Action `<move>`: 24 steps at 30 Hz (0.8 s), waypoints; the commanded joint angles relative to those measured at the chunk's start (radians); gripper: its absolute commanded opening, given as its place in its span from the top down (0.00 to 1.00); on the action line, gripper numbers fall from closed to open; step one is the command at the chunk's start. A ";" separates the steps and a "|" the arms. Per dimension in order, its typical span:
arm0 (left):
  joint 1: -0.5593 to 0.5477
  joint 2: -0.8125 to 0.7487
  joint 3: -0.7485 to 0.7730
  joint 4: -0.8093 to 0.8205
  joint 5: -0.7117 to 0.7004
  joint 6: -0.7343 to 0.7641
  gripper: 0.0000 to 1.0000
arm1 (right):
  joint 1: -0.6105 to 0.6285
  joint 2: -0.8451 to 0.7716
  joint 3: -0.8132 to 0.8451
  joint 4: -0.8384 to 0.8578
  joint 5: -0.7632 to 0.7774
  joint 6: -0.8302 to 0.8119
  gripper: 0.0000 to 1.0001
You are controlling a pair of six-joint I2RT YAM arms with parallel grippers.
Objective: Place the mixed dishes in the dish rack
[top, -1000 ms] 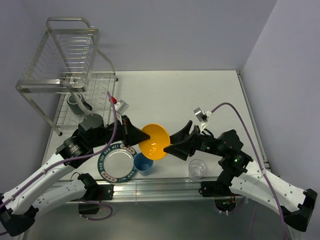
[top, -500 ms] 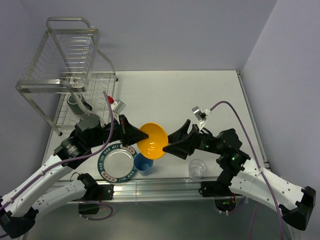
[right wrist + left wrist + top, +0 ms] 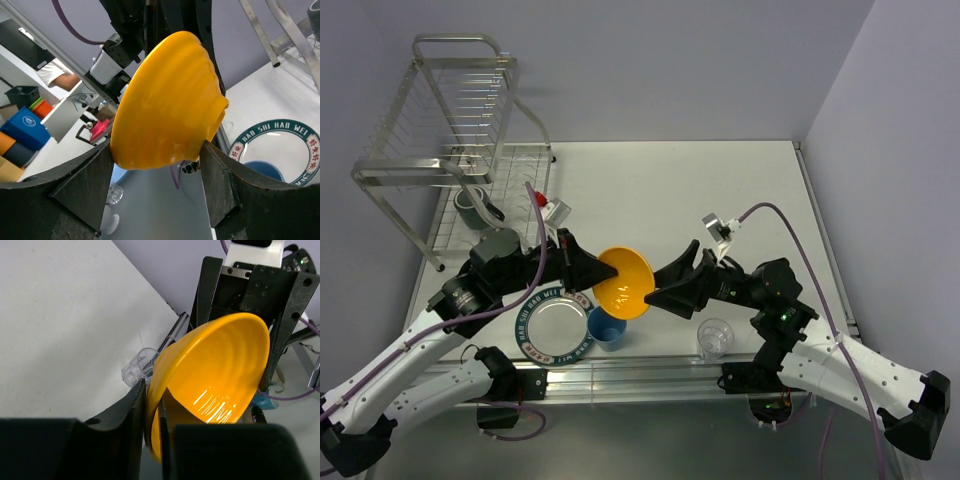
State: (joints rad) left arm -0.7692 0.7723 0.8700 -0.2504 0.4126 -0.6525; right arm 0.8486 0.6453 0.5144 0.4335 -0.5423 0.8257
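The orange-yellow bowl (image 3: 623, 283) (image 3: 215, 370) (image 3: 165, 100) hangs tilted on edge above the table, between both arms. My left gripper (image 3: 588, 270) (image 3: 154, 390) pinches its near rim, a finger close against each face. From the other side my right gripper (image 3: 670, 272) (image 3: 156, 150) spans the bowl's body, both pads touching it. Below lie the silver plate (image 3: 557, 325) (image 3: 274, 145) with green lettered rim, the light blue cup (image 3: 606, 326) and the small clear glass (image 3: 715, 338) (image 3: 137, 367). The dark mug (image 3: 472, 205) sits in the lower tier of the chrome dish rack (image 3: 440, 110).
The rack stands at the table's far left corner, with its legs (image 3: 270, 35) showing in the right wrist view. A metal rail (image 3: 650, 375) runs along the near table edge. Purple cables loop off both wrists.
The bowl and my left gripper have shifted slightly left, and my right gripper has followed and drawn in against the bowl. The left fingers look a touch looser on the rim.
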 commanded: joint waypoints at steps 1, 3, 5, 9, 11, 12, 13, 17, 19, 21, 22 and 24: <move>-0.005 0.010 0.024 0.043 -0.012 -0.013 0.73 | 0.014 -0.013 -0.002 0.082 -0.050 -0.003 1.00; -0.004 0.002 0.021 0.040 -0.023 -0.015 0.59 | 0.013 -0.021 -0.002 0.070 -0.039 -0.013 1.00; -0.004 -0.005 0.018 0.037 -0.031 -0.012 0.50 | 0.012 -0.026 -0.004 0.051 -0.033 -0.020 1.00; 0.002 -0.019 0.015 0.036 -0.037 -0.009 0.38 | 0.012 -0.036 -0.008 0.040 -0.019 -0.025 1.00; 0.004 -0.018 0.015 0.034 -0.038 -0.009 0.34 | 0.013 -0.036 -0.008 0.034 -0.016 -0.028 1.00; 0.005 -0.015 0.017 0.031 -0.040 -0.007 0.30 | 0.012 -0.035 -0.004 0.028 -0.012 -0.031 1.00; 0.005 -0.015 0.018 0.023 -0.043 -0.006 0.28 | 0.013 -0.036 -0.004 0.016 -0.005 -0.036 1.00; 0.010 -0.024 0.014 0.008 -0.063 0.001 0.22 | 0.012 -0.036 -0.002 -0.002 0.013 -0.053 1.00; 0.011 -0.031 0.017 -0.027 -0.104 0.013 0.19 | 0.012 -0.027 0.010 -0.039 0.025 -0.075 1.00; 0.013 -0.054 0.021 -0.058 -0.141 0.028 0.15 | 0.013 -0.006 0.030 -0.071 0.041 -0.092 1.00; 0.013 -0.064 0.029 -0.076 -0.165 0.033 0.13 | 0.012 0.002 0.036 -0.079 0.045 -0.108 1.00; 0.013 -0.097 0.047 -0.137 -0.254 0.045 0.09 | 0.010 0.036 0.059 -0.105 0.061 -0.126 1.00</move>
State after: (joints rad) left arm -0.7609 0.7219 0.8703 -0.3237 0.2787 -0.6460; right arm 0.8551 0.6533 0.5076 0.3386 -0.5182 0.7513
